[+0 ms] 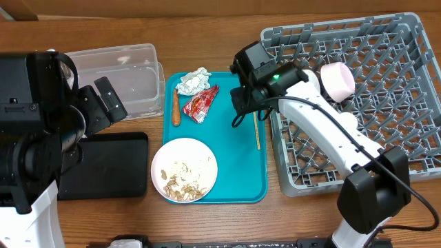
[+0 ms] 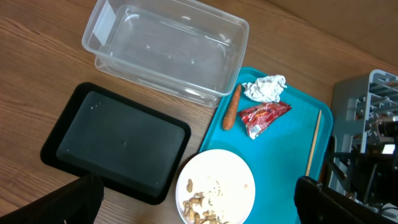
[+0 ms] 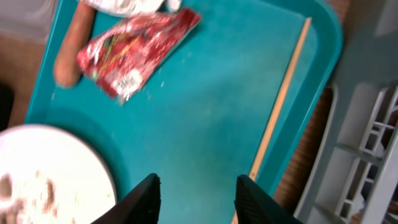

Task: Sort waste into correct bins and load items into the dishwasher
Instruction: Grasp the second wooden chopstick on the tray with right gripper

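Teal tray (image 1: 234,158) carries plate (image 1: 184,169), wrapper (image 1: 201,103), napkin (image 1: 193,82), carrot stick (image 1: 176,109), chopstick (image 1: 257,129).

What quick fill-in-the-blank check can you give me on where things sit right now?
On the teal tray, the crinkled wrapper beside the napkin is ____.
The bowl in the grey dish rack is ____ in colour.
The clear tub and the black tray are both ____.
The right gripper hangs over the teal tray with its jaws ____.
Missing words: red; pinkish; empty; open.
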Robot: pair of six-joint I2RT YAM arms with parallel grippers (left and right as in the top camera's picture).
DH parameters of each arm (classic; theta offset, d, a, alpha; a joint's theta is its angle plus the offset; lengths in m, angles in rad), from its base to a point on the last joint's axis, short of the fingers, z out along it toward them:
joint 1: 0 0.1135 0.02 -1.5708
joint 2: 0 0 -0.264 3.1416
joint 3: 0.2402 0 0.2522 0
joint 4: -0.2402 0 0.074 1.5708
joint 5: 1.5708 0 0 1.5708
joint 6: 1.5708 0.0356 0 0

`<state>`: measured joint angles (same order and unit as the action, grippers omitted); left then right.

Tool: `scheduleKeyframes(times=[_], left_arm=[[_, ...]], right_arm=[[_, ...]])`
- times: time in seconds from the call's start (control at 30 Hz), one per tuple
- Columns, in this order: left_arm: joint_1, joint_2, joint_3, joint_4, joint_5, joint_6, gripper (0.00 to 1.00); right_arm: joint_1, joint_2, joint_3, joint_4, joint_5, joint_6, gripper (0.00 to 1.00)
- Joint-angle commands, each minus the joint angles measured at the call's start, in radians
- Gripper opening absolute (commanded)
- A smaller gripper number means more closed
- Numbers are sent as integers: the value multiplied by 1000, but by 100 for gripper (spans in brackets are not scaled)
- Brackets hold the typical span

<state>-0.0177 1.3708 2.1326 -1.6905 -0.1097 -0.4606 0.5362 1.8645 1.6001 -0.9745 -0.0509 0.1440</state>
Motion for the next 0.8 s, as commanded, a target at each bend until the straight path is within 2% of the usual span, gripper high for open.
scheduleKeyframes(times=[0.0,0.2,0.5,0.6,0.7,0.77], left_arm=[[6,3,4,1,-5,19,100],[6,3,4,1,-5,19,100],[6,3,4,1,-5,19,100],[6,3,4,1,-5,19,100],[6,3,4,1,-5,19,100],[6,3,4,1,-5,19,100]], right_arm=[[-8,54,-55,26,113,127,39],[-8,151,-94,92,209,110,39],[-8,257,-98,106,233,111,38],[-8,270,-103,102,220,111,32],[-7,273,-103,87,132,110,16],[-6,272,-103,79,51,97,10]])
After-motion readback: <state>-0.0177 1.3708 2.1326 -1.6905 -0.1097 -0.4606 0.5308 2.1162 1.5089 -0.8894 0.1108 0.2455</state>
